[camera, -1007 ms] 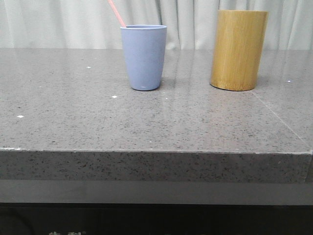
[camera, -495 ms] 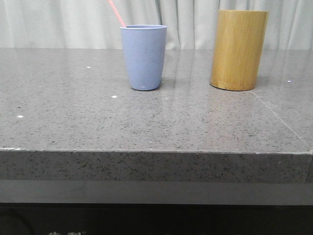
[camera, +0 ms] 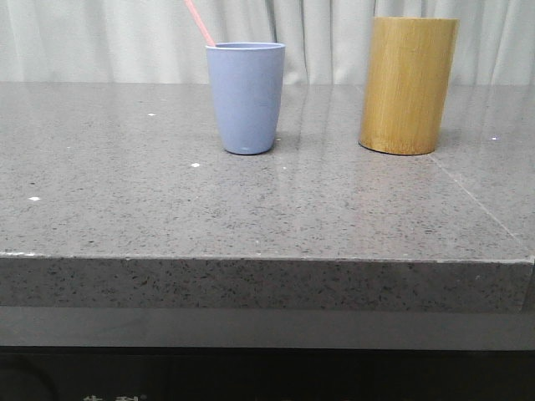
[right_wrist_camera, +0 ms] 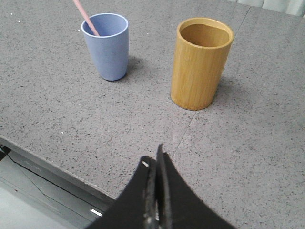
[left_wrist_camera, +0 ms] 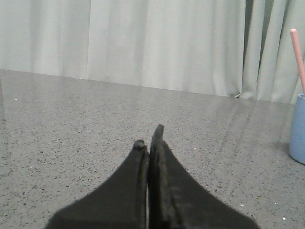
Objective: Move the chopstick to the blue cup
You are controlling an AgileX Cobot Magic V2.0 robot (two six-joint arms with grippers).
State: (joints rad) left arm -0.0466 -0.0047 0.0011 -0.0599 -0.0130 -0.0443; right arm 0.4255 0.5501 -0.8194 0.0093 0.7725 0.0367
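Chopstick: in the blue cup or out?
In. The chopstick leans against the rim inside the blue cup, its upper end sticking out.

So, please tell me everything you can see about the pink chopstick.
The chopstick is a thin, straight, salmon-pink stick that looks like plastic, with a rounded top end. It stands tilted inside the blue cup, leaning on the rim and sticking out above it. Its lower part is hidden in the cup. No gripper touches it.
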